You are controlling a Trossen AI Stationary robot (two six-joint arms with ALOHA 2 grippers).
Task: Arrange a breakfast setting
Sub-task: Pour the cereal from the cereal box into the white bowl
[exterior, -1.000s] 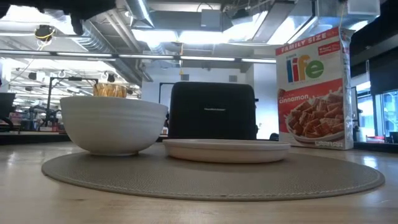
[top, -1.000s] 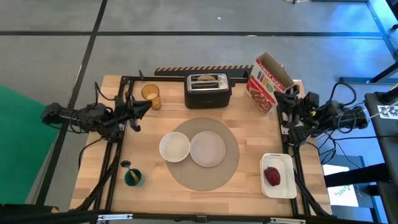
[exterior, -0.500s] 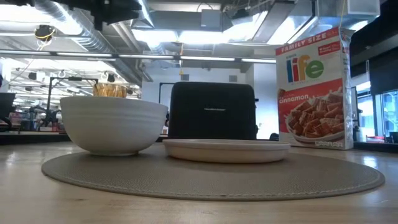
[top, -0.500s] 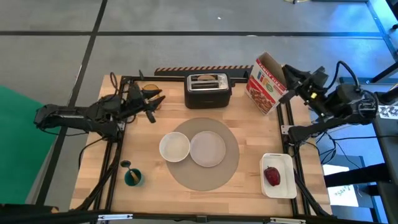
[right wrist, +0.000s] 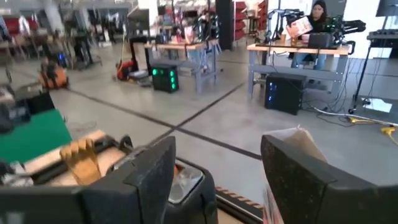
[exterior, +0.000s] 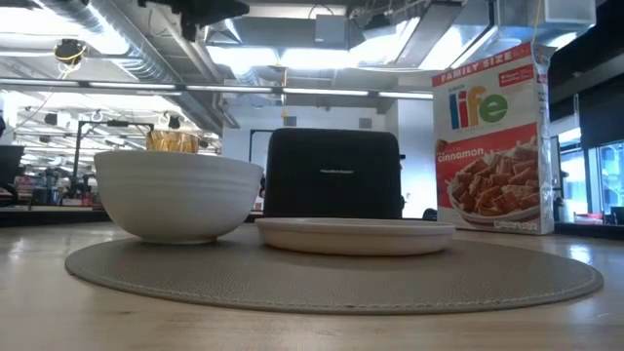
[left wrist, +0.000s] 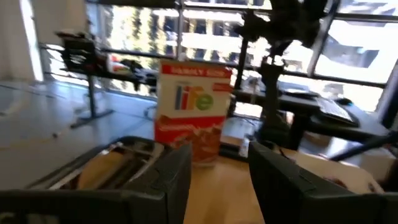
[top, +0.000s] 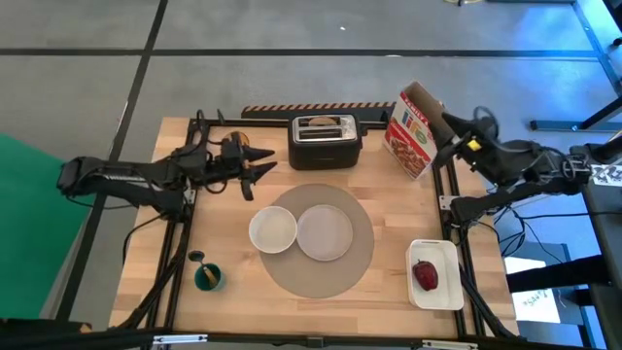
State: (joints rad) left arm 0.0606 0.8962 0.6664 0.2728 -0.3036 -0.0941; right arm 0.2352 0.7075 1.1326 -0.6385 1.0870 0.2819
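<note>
My left arm has swung in and my right gripper has turned and moved toward the back since a second ago: my left gripper (top: 264,162) now hangs past the amber tumbler, near the black toaster (top: 326,140), and my right gripper (top: 440,123) sits just beside the cereal box (top: 416,126). Each shows spread fingers with nothing between them.

My read is that reaching is the step in hand. For the left arm I'd square up on the tumbler, which it mostly hides from above, and close low on the wall, since ribbed glass may slip.

Stitch-edged, flat grey-brown mat (top: 348,275) carries the deep glossy white bowl (top: 272,230) touching the shallow white plate (top: 325,233). Red fruit (top: 426,275) lies in the white tray (top: 439,292); a bagel sits in the toaster's slots.
</note>
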